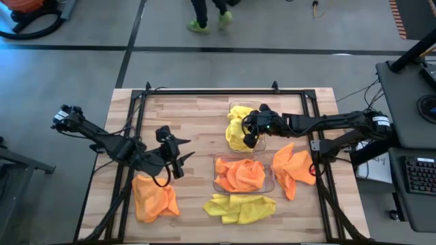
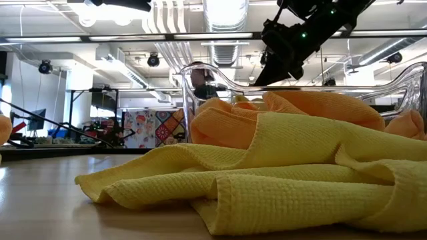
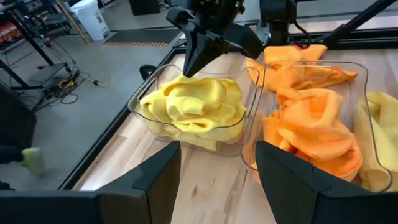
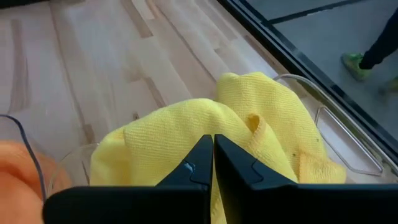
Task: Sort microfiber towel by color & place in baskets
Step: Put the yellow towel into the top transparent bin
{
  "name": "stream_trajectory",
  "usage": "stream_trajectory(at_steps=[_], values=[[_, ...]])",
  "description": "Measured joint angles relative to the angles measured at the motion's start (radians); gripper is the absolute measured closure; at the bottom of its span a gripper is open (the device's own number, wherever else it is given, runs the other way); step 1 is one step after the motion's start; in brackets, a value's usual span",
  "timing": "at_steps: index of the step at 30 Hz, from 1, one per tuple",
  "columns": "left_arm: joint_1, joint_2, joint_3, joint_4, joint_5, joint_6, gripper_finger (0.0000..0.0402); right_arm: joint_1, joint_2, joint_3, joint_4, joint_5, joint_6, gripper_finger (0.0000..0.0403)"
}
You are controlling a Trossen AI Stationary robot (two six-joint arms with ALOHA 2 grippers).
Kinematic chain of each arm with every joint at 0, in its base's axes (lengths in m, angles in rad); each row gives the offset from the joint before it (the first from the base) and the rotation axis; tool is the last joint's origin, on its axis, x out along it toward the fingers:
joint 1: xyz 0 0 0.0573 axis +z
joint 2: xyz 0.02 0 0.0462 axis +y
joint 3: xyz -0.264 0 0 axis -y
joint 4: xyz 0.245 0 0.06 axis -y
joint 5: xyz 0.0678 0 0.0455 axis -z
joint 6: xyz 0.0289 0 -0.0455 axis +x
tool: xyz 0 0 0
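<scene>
Beyond my wooden table (image 1: 191,116), a person's green shoes (image 1: 208,24) on grey floor, a keyboard (image 1: 419,173) to my right

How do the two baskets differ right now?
The far basket holds yellow towels; the near basket holds orange towels. The shut right pincer hangs over the far basket; nothing is over the near one. Both are clear plastic and stand one behind the other.
</scene>
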Motion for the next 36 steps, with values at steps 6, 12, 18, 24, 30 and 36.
stream_trajectory(at_steps=[6,12,18,24,30,36], values=[[0.000,0.010,0.000,0.000,0.000,-0.003,0.0210,0.000,-0.007,0.001,-0.021,0.000,0.007,0.0394],[0.000,0.016,0.000,0.005,0.000,-0.003,0.0210,0.000,-0.009,0.001,-0.023,0.000,0.030,0.0393],[0.000,0.016,0.001,0.009,0.000,-0.003,0.0210,0.000,-0.027,0.001,-0.074,0.003,0.095,0.0364],[0.003,0.016,0.001,0.017,0.000,-0.002,0.0210,-0.001,-0.017,0.001,-0.017,0.003,0.066,0.0316],[0.005,0.016,0.001,0.018,-0.001,0.006,0.0210,-0.004,0.055,0.002,0.138,0.000,-0.043,0.0300],[0.005,0.016,0.001,0.017,-0.001,0.027,0.0210,-0.010,0.134,0.002,0.130,0.000,-0.044,0.0319]])
